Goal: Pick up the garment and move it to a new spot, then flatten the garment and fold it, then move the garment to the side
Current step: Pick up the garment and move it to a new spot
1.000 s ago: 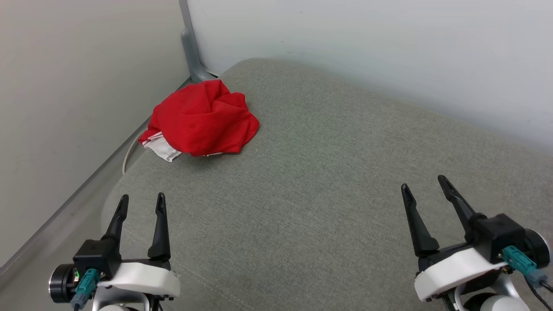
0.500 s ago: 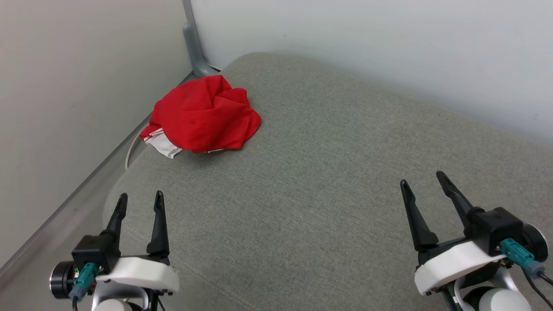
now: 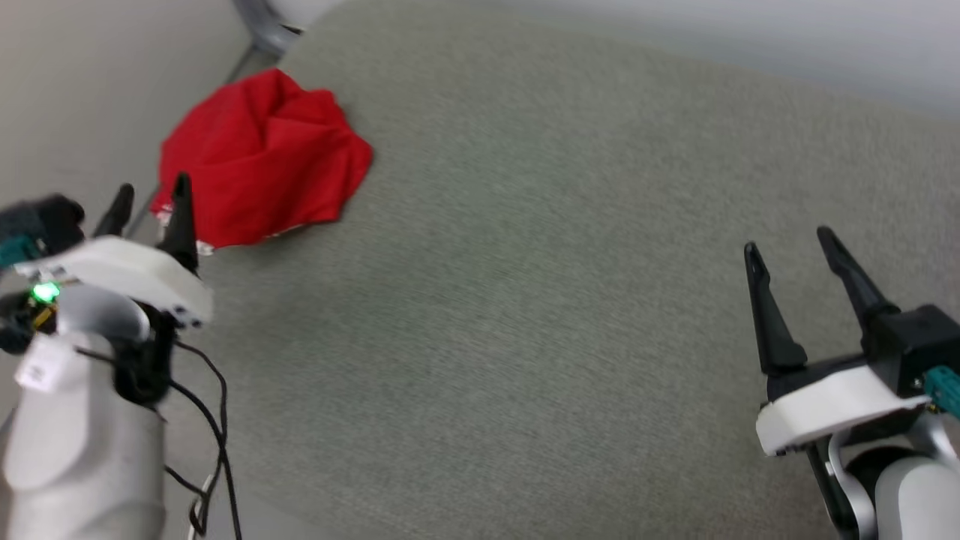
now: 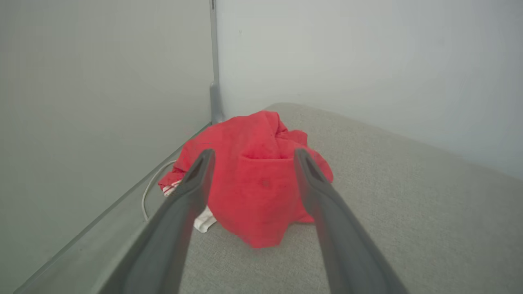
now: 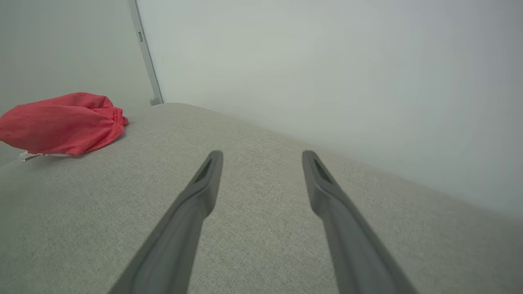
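Zero steps done: the garment (image 3: 262, 157) lies crumpled, my spread left gripper (image 3: 151, 184) near it, spread right gripper (image 3: 787, 240) well apart.

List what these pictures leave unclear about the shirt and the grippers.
Shirt: what its front looks like; it lies crumpled in a heap.
Left gripper: contact with the shirt unclear; head view is blurred.
White sleeve: partly behind that gripper's finger, left wrist view.
Right gripper: its body is cut off by the head view's edge.
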`<state>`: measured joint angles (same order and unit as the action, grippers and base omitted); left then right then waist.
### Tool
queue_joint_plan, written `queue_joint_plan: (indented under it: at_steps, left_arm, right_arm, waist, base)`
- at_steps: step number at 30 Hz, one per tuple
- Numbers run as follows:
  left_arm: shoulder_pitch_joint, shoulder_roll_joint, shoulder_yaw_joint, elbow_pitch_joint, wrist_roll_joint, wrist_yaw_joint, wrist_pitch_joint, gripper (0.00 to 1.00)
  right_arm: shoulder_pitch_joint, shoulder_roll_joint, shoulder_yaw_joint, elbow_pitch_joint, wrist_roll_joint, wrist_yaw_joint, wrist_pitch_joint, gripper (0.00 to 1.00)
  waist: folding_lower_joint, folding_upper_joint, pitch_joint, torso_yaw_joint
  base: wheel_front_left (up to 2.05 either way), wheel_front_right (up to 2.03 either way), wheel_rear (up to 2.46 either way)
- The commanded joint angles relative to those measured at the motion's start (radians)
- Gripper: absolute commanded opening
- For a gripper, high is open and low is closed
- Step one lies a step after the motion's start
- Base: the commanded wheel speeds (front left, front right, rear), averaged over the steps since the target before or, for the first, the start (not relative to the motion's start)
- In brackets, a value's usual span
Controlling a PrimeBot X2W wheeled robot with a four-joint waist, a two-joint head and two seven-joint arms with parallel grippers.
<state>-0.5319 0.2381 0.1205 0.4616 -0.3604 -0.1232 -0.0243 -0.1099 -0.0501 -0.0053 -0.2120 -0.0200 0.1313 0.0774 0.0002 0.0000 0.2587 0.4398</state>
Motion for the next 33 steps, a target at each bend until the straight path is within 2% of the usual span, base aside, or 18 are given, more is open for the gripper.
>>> queue_joint_plan:
  at_steps: [1, 7, 13, 19, 22, 23, 24, 25, 26, 29, 33]
  left_arm:
    - [-0.047, 0.022, 0.001, 0.036, -0.026, -0.005, 0.032, 1.0]
    - [-0.2, 0.119, -0.063, 0.172, -0.14, -0.007, 0.204, 1.0]
    - [-0.282, 0.219, -0.137, 0.267, -0.273, -0.008, 0.397, 1.0]
    - [-0.305, 0.27, -0.172, 0.357, -0.377, -0.008, 0.595, 1.0]
    - [-0.293, 0.262, -0.178, 0.418, -0.404, -0.006, 0.671, 1.0]
    - [-0.293, 0.259, -0.178, 0.43, -0.408, -0.005, 0.679, 0.92]
    - [-0.295, 0.259, -0.177, 0.437, -0.409, -0.002, 0.673, 0.36]
    - [-0.296, 0.262, -0.179, 0.445, -0.407, -0.001, 0.671, 0.08]
    - [-0.294, 0.263, -0.182, 0.452, -0.405, -0.002, 0.668, 0.0]
    - [-0.303, 0.278, -0.18, 0.444, -0.385, 0.0, 0.604, 0.0]
    - [-0.315, 0.289, -0.158, 0.427, -0.367, 0.03, 0.467, 0.0]
  right_arm:
    - [-0.031, 0.0, 0.006, -0.014, -0.011, -0.001, 0.007, 1.0]
    - [-0.095, 0.0, 0.026, -0.044, -0.038, -0.001, 0.025, 1.0]
    - [-0.136, 0.0, 0.049, -0.053, -0.043, -0.001, 0.035, 1.0]
    - [-0.165, 0.0, 0.051, -0.043, -0.038, -0.001, 0.034, 1.0]
    - [-0.171, 0.0, 0.048, -0.033, -0.035, -0.001, 0.03, 1.0]
    - [-0.172, 0.0, 0.045, -0.03, -0.032, -0.001, 0.028, 1.0]
    - [-0.17, 0.0, 0.043, -0.028, -0.027, -0.001, 0.026, 1.0]
    - [-0.168, 0.0, 0.041, -0.024, -0.024, -0.001, 0.024, 1.0]
    - [-0.164, 0.0, 0.039, -0.019, -0.023, -0.001, 0.022, 1.0]
    - [-0.149, 0.0, 0.028, -0.008, -0.01, -0.001, 0.013, 1.0]
    - [-0.124, 0.0, 0.016, 0.015, 0.008, -0.001, -0.005, 1.0]
  waist:
    - [-0.0002, 0.0, 0.093, -0.081]
    - [-0.0002, 0.0, 0.201, -0.144]
    - [-0.0002, 0.0, 0.284, -0.189]
    - [-0.0002, 0.0, 0.331, -0.218]
    - [-0.0002, 0.0, 0.334, -0.228]
    - [-0.0002, 0.0, 0.331, -0.23]
    - [-0.0002, 0.0, 0.325, -0.233]
    - [-0.0002, 0.0, 0.318, -0.235]
    - [-0.0002, 0.0, 0.309, -0.237]
    - [-0.0002, 0.0, 0.272, -0.238]
    - [-0.0002, 0.0, 0.202, -0.237]
  base:
    - [0.0, 0.0, 0.0]
    - [0.0, 0.0, 0.0]
    - [0.0, 0.0, 0.0]
    - [0.0, 0.0, 0.0]
    - [0.0, 0.0, 0.0]
    - [0.0, 0.0, 0.0]
    - [0.0, 0.0, 0.0]
    - [0.0, 0.0, 0.0]
    - [0.0, 0.0, 0.0]
    - [0.0, 0.0, 0.0]
    - [0.0, 0.0, 0.0]
